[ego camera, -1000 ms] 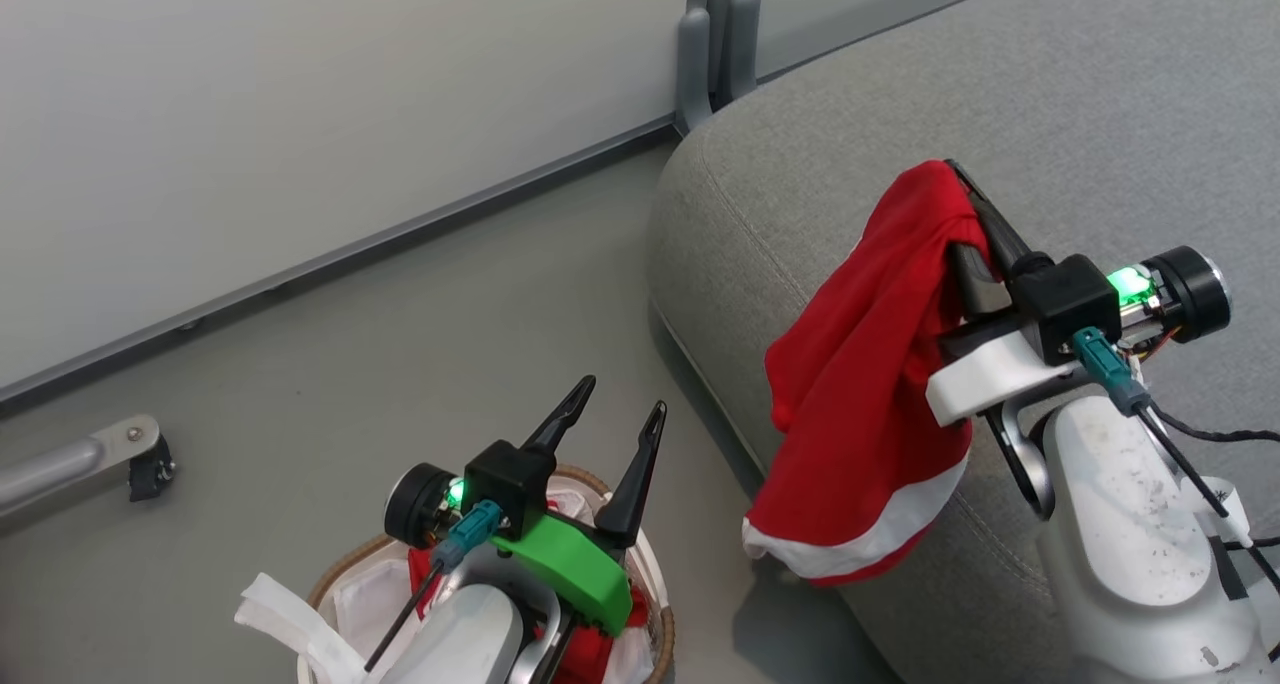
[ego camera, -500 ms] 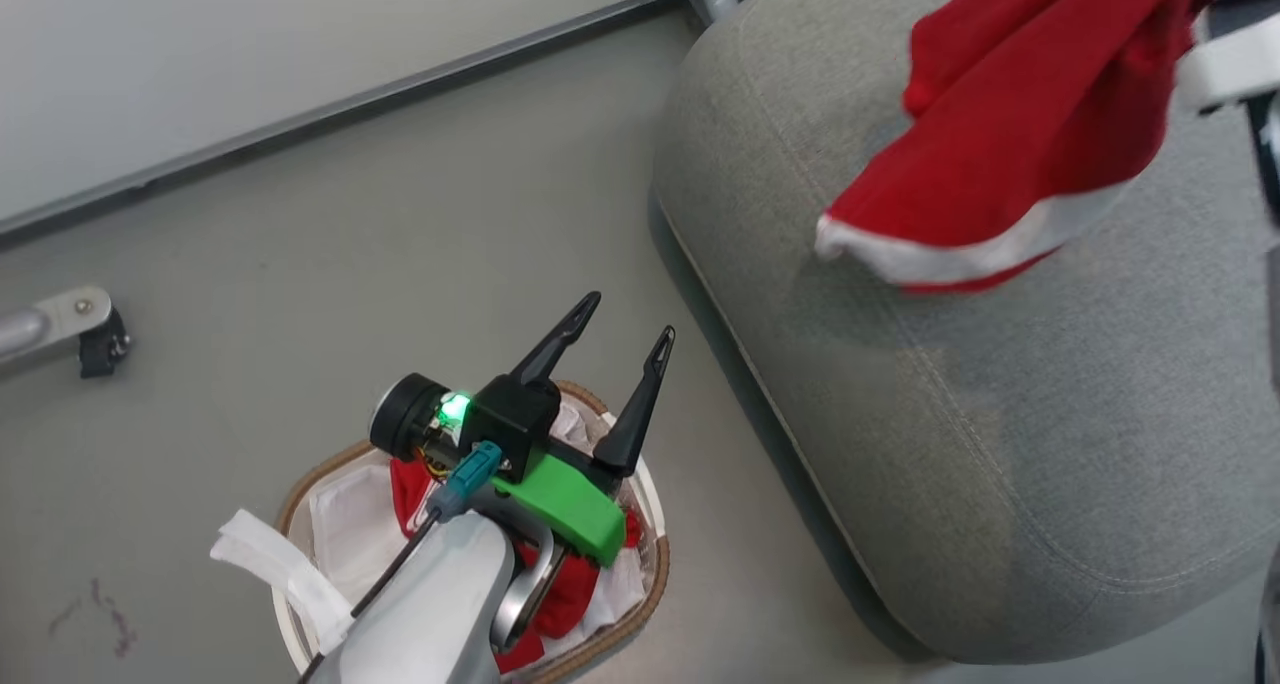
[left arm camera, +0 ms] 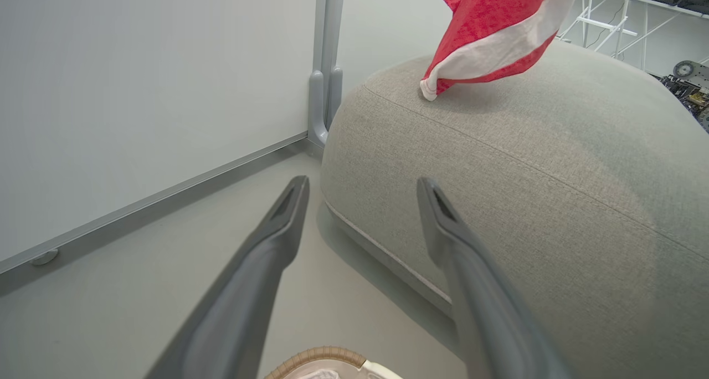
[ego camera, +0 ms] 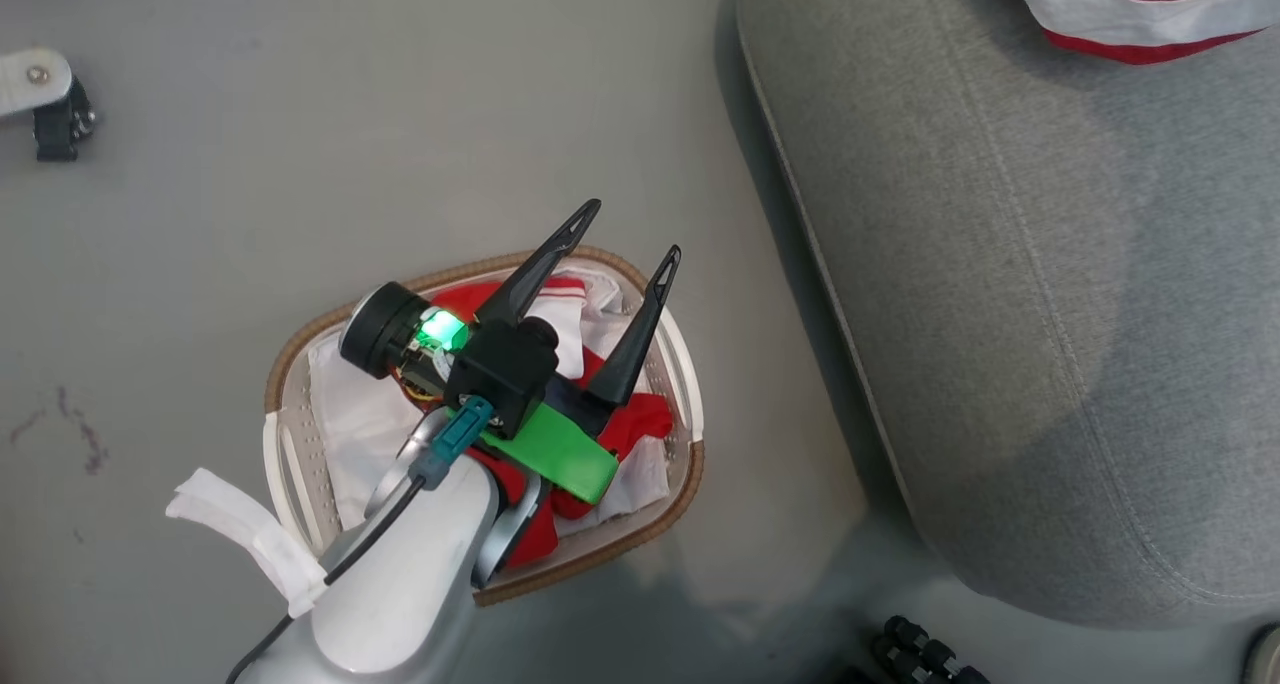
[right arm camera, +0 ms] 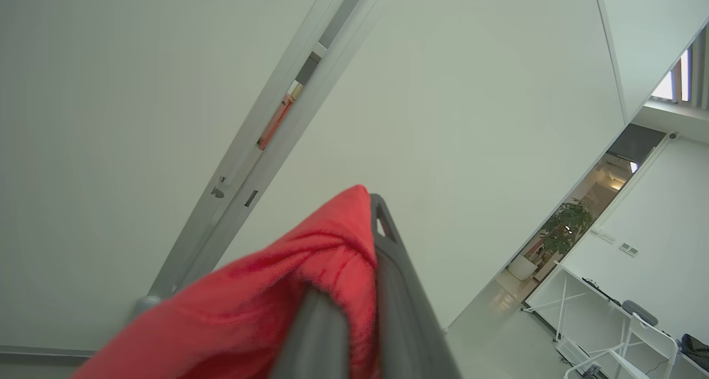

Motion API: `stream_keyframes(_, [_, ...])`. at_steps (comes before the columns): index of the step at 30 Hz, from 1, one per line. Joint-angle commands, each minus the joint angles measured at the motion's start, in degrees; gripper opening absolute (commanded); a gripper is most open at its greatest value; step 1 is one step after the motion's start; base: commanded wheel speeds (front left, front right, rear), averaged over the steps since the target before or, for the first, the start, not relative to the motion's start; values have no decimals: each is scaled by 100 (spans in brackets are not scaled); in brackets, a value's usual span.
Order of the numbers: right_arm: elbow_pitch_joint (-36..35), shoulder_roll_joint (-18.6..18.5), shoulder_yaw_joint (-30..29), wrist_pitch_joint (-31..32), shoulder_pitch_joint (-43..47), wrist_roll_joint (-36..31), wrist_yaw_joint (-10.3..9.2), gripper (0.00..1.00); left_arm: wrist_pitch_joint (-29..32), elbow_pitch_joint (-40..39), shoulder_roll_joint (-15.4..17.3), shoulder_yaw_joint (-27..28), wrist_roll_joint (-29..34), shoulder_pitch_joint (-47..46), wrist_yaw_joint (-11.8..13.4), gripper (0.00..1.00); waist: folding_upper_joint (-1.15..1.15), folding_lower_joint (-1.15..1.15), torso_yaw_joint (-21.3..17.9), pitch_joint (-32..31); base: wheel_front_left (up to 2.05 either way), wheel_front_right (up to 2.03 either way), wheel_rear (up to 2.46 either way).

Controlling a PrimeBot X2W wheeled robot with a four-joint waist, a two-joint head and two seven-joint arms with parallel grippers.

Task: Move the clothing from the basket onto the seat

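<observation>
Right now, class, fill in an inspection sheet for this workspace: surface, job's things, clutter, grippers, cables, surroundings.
Surface: grey floor, with faint reddish marks at the left.
Job's things: basket on the floor holds red clothing; a red-and-white garment hangs over the grey seat.
Clutter: dark knobbed object at the bottom edge, too cut off to identify.
Grippers: left gripper open and empty above the basket; right gripper shut on the garment.
Cables: black cable with a teal connector on the left arm.
Surroundings: pale wall panel, grey post.
</observation>
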Motion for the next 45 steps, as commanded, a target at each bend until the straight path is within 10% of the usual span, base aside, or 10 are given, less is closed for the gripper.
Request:
stream_keyframes(1, [52, 64, -102, -2, 213, -72, -8, 0, 4, -49, 53, 41, 87, -125, -13, 100, -1, -1, 328, 694, 0, 0, 0])
stream_keyframes(14, [454, 645, -649, -2, 1677, -263, -8, 0, 3, -65, 164, 152, 171, -145, 3, 100, -1, -1, 214, 897, 0, 0, 0])
stream_keyframes(17, [410, 723, -745, -2, 1980, -305, -8, 41, 3, -25, 147, 173, 150, -130, 2, 100, -1, -1, 204, 830, 0, 0, 0])
stream_keyframes(18, [374, 748, -756, -2, 2074, -313, -8, 100, 3, -17, 147, 186, 139, -117, 3, 100, -1, -1, 206, 800, 0, 0, 0])
stream_keyframes(45, [333, 767, -382, -2, 3721, -82, -8, 100, 4, 185, -258, 996, -111, 754, -4, 100, -1, -1, 455, -1132, 0, 0, 0])
